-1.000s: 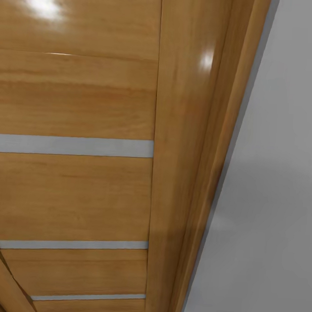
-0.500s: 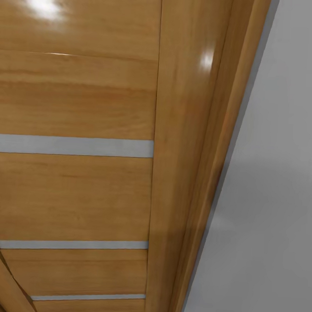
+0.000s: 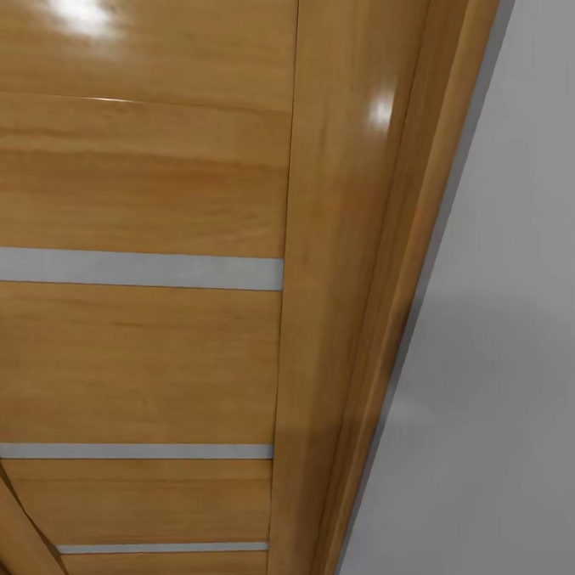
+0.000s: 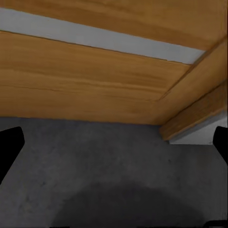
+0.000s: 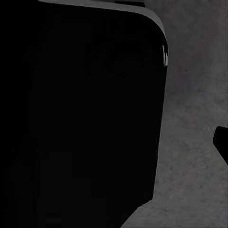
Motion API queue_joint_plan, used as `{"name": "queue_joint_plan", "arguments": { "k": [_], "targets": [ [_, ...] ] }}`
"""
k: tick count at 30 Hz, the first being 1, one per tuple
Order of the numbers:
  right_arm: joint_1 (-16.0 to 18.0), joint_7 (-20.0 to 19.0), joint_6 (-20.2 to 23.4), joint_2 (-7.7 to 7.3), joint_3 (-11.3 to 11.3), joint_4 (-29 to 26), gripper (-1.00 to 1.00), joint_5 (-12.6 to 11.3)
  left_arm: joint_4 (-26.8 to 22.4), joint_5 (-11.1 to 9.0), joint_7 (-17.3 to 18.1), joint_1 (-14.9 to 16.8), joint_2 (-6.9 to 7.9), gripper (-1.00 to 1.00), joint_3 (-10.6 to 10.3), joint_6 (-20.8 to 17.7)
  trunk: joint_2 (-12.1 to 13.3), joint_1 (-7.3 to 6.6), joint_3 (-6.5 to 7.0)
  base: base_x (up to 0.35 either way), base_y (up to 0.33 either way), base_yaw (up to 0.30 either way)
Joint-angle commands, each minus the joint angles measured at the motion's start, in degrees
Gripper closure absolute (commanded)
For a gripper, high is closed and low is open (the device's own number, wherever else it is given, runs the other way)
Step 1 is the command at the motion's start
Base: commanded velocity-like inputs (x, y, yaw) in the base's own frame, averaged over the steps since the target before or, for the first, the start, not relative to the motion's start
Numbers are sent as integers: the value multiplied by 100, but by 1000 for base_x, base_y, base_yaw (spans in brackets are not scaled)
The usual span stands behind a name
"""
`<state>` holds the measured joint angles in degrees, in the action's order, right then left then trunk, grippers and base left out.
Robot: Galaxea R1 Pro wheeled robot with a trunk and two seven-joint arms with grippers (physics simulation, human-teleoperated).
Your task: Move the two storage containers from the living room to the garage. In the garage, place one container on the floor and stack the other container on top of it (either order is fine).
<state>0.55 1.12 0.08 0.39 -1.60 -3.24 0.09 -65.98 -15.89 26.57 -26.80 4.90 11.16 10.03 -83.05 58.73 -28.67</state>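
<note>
The left gripper (image 4: pixel 114 142) is spreading wide, its dark fingertips (image 4: pixel 9 147) sitting at opposite edges of the left wrist view and gripping nothing. Between them the floor (image 4: pixel 109 161), dark grey and mottled, is running up to the foot of the wooden panel door (image 3: pixel 141 185), where pale grey strips (image 3: pixel 135 269) are crossing the boards. A pale grey wall (image 3: pixel 506 335) is flanking the door's frame. The right gripper's opening I cannot tell: a black bulk (image 5: pixel 80 114) is blocking its view above the floor.
</note>
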Motion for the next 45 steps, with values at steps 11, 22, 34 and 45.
{"name": "queue_joint_plan", "arguments": {
  "k": [11, 22, 34, 45],
  "targets": [
    [6, 28, 4, 25, -22, -96, -100, 2, -624, -278, 3307, -27, -211, -100, 3465, -485, -3, 0, -4, 0, 0, 0],
    [6, 29, 9, 31, -32, -166, -100, 8, -1919, -400, 5502, -21, -417, -100, 6019, -2086, -3, 0, -4, 0, 0, 0],
    [6, 24, 10, 36, -35, -234, -100, 9, -2505, -974, 6285, -11, -414, -100, 6280, -3202, -3, 0, -4, 0, 0, 0],
    [6, 20, 10, 107, -41, -271, -100, 13, -2532, -1000, 6343, 70, -310, -100, 6249, -3528, -3, 0, -4, 0, 0, 0]
  ]
}}
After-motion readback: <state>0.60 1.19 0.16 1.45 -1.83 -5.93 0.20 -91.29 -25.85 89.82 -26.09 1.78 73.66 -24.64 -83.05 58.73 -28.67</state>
